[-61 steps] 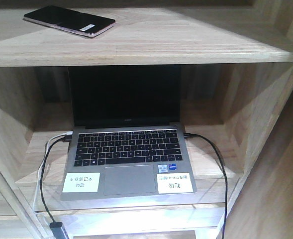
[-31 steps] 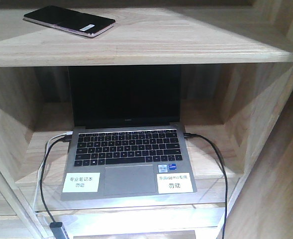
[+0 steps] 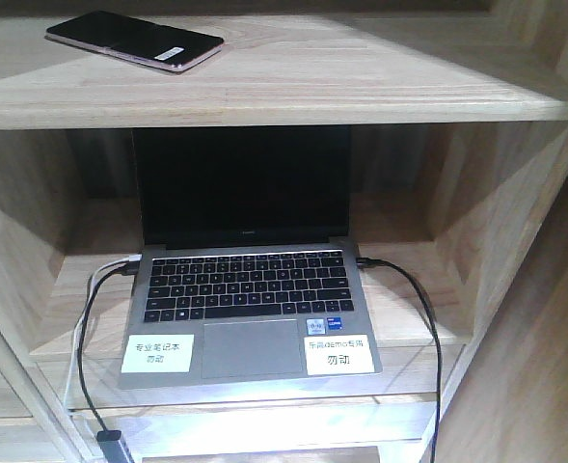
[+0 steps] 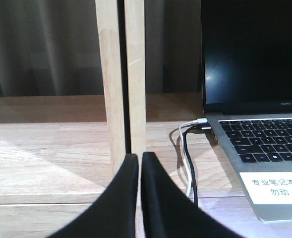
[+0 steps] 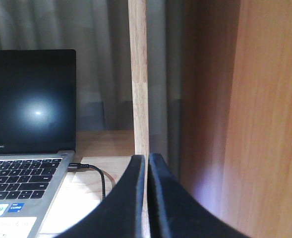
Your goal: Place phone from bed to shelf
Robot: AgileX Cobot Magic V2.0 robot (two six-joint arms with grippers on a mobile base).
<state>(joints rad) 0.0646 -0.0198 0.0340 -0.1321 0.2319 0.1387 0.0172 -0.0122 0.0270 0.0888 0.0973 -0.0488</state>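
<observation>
Glossy black, the phone (image 3: pixel 134 40) lies flat on the upper shelf (image 3: pixel 361 77), near its left end and toward the back, with nothing gripping it. You can judge the placing done. The white sticker on it is too small to read.

Your left tool (image 4: pixel 139 198) and right tool (image 5: pixel 146 198) both hang clenched and empty, low at either side of the laptop (image 3: pixel 245 289) in the cubby beneath. The risk now lies there: swing an arm carelessly and you may snag the black cable (image 3: pixel 419 309) or the white one (image 4: pixel 185 148), dragging the laptop, or knock an upright post (image 4: pixel 121 79). A bump to the plank could nudge the phone out of place.

Under the dark screen you can read HUAWEI. A white label (image 3: pixel 158 352) reads 专业笔记本 勿动; the right-hand one ends 勿动 too.
</observation>
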